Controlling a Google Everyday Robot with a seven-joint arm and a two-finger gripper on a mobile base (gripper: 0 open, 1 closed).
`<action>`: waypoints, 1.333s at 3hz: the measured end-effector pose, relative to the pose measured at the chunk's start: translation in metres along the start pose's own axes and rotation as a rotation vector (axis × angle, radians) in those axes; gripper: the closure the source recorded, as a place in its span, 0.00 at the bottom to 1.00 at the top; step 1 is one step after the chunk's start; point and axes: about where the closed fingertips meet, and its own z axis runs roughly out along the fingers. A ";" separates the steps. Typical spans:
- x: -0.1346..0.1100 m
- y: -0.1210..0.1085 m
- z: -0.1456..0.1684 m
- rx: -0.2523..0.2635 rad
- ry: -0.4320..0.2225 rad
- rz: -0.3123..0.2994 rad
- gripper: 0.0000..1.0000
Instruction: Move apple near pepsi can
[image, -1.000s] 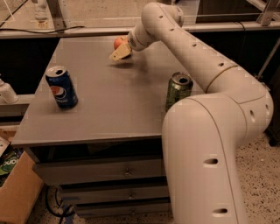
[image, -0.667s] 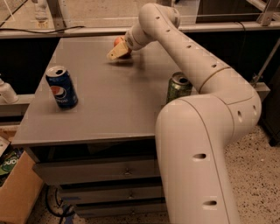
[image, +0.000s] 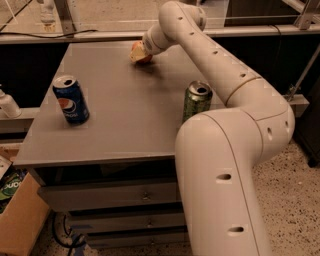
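The apple (image: 136, 49), red-orange, lies at the far edge of the grey table (image: 130, 115), near its middle. My gripper (image: 141, 54) is right at the apple, at the end of the white arm that reaches over the table from the right, and it covers the apple's right side. The pepsi can (image: 71, 100), dark blue with a round red, white and blue logo, stands upright near the table's left edge. It is far from the apple, to the near left of it.
A green can (image: 196, 101) stands upright at the table's right side, next to my arm's big white body (image: 220, 180). Drawers (image: 125, 197) sit under the table. A cardboard box (image: 15, 220) is on the floor at the left. A rail runs behind the table.
My gripper and wrist have shifted slightly toward the far edge, staying at the apple. The green can has moved slightly left; the pepsi can has not moved.
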 end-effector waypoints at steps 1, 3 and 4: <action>0.000 -0.004 -0.017 0.007 0.001 -0.002 0.65; -0.002 0.015 -0.066 -0.057 -0.009 -0.028 1.00; 0.004 0.043 -0.092 -0.134 -0.015 -0.049 1.00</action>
